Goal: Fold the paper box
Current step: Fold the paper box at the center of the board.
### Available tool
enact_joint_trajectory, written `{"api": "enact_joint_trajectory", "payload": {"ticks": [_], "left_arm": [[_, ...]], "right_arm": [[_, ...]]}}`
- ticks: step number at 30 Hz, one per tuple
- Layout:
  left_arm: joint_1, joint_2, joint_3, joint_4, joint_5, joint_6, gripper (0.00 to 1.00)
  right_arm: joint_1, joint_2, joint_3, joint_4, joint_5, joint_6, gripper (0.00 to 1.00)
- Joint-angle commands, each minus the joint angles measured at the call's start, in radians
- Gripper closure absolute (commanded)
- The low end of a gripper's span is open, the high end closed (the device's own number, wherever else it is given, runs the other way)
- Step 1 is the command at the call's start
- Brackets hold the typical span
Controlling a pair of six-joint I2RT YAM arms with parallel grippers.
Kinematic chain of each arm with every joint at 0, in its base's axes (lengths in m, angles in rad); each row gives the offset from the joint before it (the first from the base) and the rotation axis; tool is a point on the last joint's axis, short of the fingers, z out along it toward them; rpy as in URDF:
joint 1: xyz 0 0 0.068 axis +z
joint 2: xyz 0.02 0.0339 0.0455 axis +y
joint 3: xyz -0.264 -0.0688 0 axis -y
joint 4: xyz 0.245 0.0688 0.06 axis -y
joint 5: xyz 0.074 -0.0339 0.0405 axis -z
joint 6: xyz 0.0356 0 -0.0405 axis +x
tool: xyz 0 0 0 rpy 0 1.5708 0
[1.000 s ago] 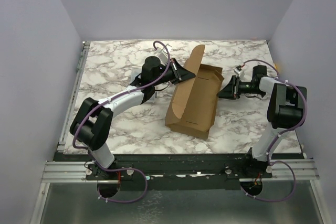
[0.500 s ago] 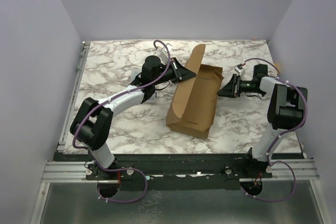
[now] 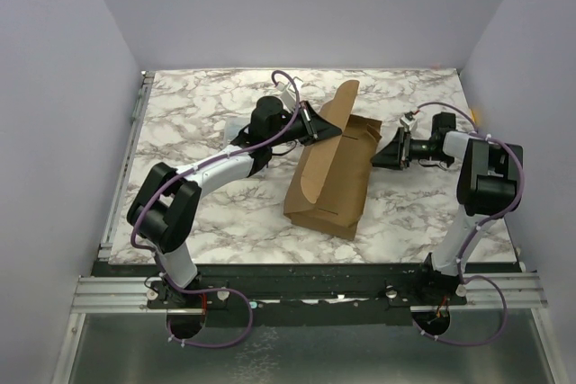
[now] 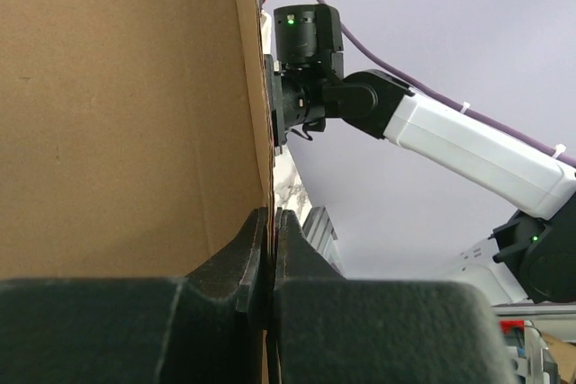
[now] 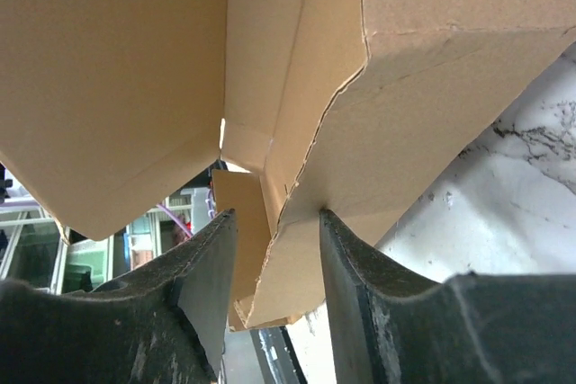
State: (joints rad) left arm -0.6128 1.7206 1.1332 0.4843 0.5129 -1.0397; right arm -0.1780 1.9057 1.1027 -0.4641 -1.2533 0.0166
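Note:
The paper box (image 3: pixel 331 182) is brown cardboard, partly folded, lying mid-table with its long side running near to far. My left gripper (image 3: pixel 329 132) is shut on the edge of a tall flap (image 3: pixel 342 103) that stands up at the box's far left side. In the left wrist view the fingers (image 4: pixel 271 215) pinch the flap's thin edge (image 4: pixel 117 105). My right gripper (image 3: pixel 378 157) is at the box's far right corner, open. In the right wrist view its jaws (image 5: pixel 274 215) straddle a folded cardboard corner (image 5: pixel 432 60), and the right finger touches it.
The marble table (image 3: pixel 198 105) is walled by purple panels on three sides. A metal rail (image 3: pixel 297 294) runs along the near edge by the arm bases. The right arm's wrist (image 4: pixel 306 69) shows just behind the flap in the left wrist view.
My left gripper has moved right with the flap, tilting it further over the box. The right gripper has barely shifted at the box's corner.

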Motion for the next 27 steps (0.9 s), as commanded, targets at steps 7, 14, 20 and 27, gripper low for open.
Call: {"api": "enact_joint_trajectory", "payload": {"ticks": [7,14,20,27], "left_arm": [[-0.011,0.005,0.015,0.02,0.047,-0.004,1.0],[-0.006,0.01,0.02,0.012,0.052,0.0,1.0],[0.0,-0.001,0.01,0.001,0.05,0.008,1.0],[0.002,0.007,0.024,-0.005,0.051,0.008,1.0]], "right_arm": [[-0.001,0.067,0.064,-0.14,-0.097,-0.198,0.55],[0.0,0.185,0.209,-0.506,-0.092,-0.616,0.61],[0.002,0.162,0.204,-0.494,0.014,-0.718,0.66],[0.002,0.1,0.16,-0.401,0.101,-0.734,0.66]]}}
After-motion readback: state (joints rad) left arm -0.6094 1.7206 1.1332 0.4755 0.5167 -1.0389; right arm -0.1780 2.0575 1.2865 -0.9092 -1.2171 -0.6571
